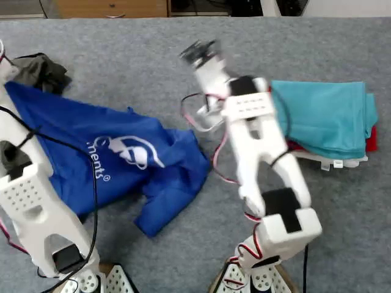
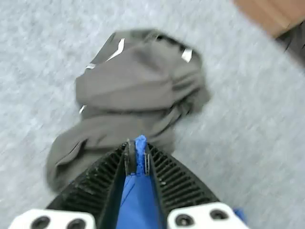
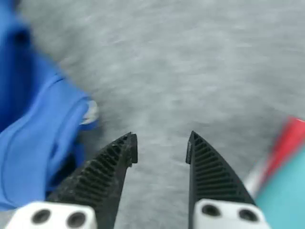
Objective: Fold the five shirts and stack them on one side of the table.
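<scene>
Overhead view; close wrist views — blue shirt point(image 1: 140, 165) common

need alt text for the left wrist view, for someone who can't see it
The left end effector is shut on a pinched fold of the blue shirt. Just beyond it, a crumpled dark grey shirt lies on the grey table.

Bare table point(image 1: 189, 241) between blue shirt point(image 1: 122, 152) and folded stack point(image 1: 327, 119)
</scene>
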`<action>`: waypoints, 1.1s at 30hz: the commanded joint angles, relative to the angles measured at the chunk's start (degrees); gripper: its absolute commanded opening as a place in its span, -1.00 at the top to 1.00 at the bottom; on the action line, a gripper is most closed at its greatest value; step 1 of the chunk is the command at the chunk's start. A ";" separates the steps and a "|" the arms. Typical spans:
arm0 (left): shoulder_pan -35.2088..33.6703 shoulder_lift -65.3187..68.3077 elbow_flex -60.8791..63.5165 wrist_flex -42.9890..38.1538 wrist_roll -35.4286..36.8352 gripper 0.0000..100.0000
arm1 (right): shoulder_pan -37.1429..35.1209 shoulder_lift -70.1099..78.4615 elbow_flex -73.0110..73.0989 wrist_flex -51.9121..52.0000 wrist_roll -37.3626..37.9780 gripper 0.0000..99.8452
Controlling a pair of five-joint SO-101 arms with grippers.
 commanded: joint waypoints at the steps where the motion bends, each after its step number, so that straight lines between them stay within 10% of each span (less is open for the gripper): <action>1: -1.32 -8.84 20.04 0.70 -4.40 0.96 | -4.44 3.03 0.84 -1.41 0.00 0.63; 20: -19.78 -18.42 70.86 -8.35 -29.80 0.96 | -15.96 10.51 12.18 7.12 10.55 0.85; 33: -34.11 -19.38 76.66 -15.47 -38.59 0.96 | -13.49 -14.73 32.31 8.79 21.45 1.00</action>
